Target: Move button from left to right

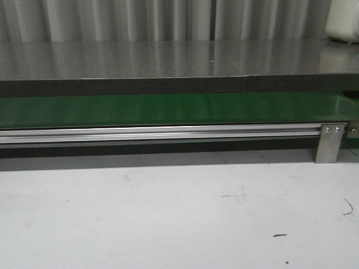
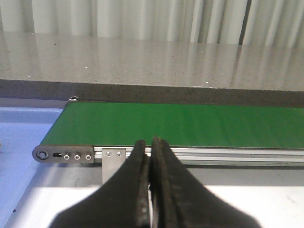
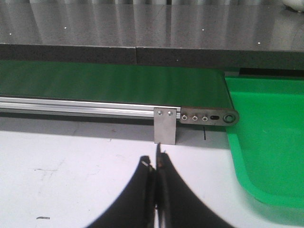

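1. My left gripper [image 2: 151,142] sits at the bottom centre of the left wrist view with its two black fingers pressed together and nothing between them. My right gripper [image 3: 156,164], low in the right wrist view, is likewise closed and empty.

2. The button appears in none of the three views. The green belt [image 1: 168,109], which crosses the middle of the front view, is bare along the whole stretch I can see, so I cannot say where the button is.

3. Going by the task wording alone, I expect a small switch to be light and rigid, with a hard body that will not give under my pads. A rounded cap would probably be slippery, so I would close on flat opposite sides of the body, low down, rather than on the cap.

4. Only the left wrist view shows the belt's left end roller and a blue tray [image 2: 21,142] at the left edge of the frame.

5. Only the right wrist view shows the belt's right end and a green bin [image 3: 266,142] filling the right side of the frame.

6. The front view shows neither container nor either of my grippers, only the aluminium rail [image 1: 157,133] and its bracket [image 1: 330,143] at the right.
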Controlling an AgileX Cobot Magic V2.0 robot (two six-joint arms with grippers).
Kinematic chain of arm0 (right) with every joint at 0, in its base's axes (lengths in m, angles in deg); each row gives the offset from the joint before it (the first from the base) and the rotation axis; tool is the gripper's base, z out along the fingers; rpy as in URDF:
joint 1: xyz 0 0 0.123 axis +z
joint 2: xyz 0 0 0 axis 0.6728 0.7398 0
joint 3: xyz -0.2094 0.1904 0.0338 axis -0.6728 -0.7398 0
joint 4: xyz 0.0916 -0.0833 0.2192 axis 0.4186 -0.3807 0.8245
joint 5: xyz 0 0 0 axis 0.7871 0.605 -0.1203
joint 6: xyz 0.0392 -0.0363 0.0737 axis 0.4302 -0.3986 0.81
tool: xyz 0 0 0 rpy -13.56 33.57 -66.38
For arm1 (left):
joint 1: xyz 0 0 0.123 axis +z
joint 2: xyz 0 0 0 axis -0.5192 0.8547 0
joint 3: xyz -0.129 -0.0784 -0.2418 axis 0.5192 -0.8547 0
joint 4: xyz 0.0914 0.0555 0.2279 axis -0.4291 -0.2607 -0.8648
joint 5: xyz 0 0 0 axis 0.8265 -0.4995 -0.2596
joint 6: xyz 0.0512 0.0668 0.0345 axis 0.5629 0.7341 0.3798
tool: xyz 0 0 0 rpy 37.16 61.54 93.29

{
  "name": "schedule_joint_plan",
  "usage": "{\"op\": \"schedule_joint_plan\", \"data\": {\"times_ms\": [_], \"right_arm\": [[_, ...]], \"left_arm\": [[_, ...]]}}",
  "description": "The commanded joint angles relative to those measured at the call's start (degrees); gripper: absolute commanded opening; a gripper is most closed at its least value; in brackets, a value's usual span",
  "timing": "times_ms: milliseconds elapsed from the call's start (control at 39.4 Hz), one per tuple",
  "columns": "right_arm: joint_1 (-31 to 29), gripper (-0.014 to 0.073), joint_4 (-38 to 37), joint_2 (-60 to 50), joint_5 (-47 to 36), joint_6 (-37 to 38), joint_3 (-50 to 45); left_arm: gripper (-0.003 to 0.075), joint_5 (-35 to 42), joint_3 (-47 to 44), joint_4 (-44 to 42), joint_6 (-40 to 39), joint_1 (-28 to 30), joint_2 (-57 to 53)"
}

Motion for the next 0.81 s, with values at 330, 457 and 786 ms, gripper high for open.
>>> {"op": "schedule_joint_plan", "data": {"times_ms": [330, 457, 786], "right_arm": [[0.1, -0.0067, 0.18, -0.21, -6.33, 0.6, 9.26], [0.1, -0.0067, 0.18, 3.1, -1.11, 0.6, 17.68], [0.1, -0.0067, 0.24, 24.32, 11.85, 0.6, 34.71]], "left_arm": [[-0.0021, 18.27, 4.49, 0.0, -0.39, 0.1, -0.69], [-0.0021, 6.93, 13.34, 0.0, -0.39, 0.1, 3.17], [-0.002, -11.03, 29.43, -4.37, -0.39, 0.1, 23.01]]}}
